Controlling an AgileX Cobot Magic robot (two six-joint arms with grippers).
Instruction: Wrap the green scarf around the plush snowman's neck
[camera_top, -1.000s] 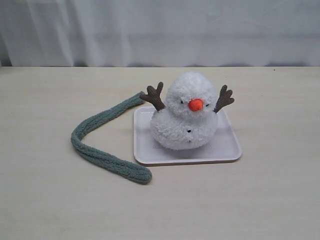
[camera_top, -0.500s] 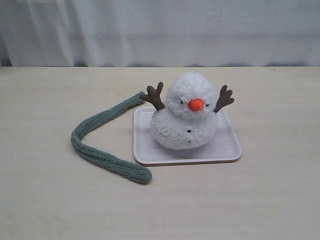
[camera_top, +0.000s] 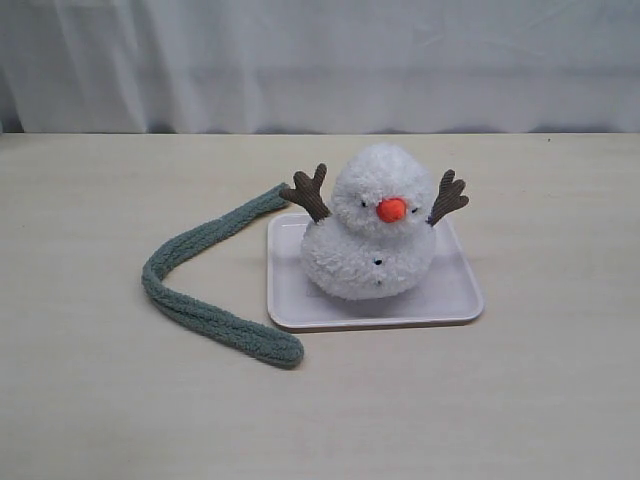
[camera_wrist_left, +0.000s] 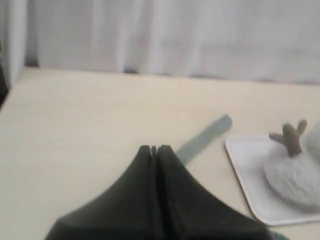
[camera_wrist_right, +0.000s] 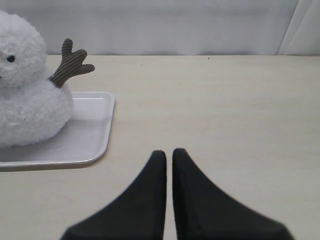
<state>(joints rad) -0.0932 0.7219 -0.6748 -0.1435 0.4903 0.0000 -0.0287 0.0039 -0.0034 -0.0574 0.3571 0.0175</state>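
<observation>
The plush snowman (camera_top: 370, 232) sits upright on a white tray (camera_top: 450, 300) at the table's middle, orange nose facing the exterior camera. The green scarf (camera_top: 195, 268) lies loose on the table to the tray's left, curving from behind the snowman's left arm round to the tray's front corner. Neither gripper shows in the exterior view. My left gripper (camera_wrist_left: 154, 149) is shut with nothing in it, well short of the scarf (camera_wrist_left: 204, 139) and snowman (camera_wrist_left: 295, 172). My right gripper (camera_wrist_right: 169, 153) is shut and empty, off to the side of the snowman (camera_wrist_right: 27, 87) and tray (camera_wrist_right: 97, 130).
A pale curtain (camera_top: 320, 60) hangs along the table's far edge. Bare tabletop (camera_top: 540, 400) lies to the tray's right.
</observation>
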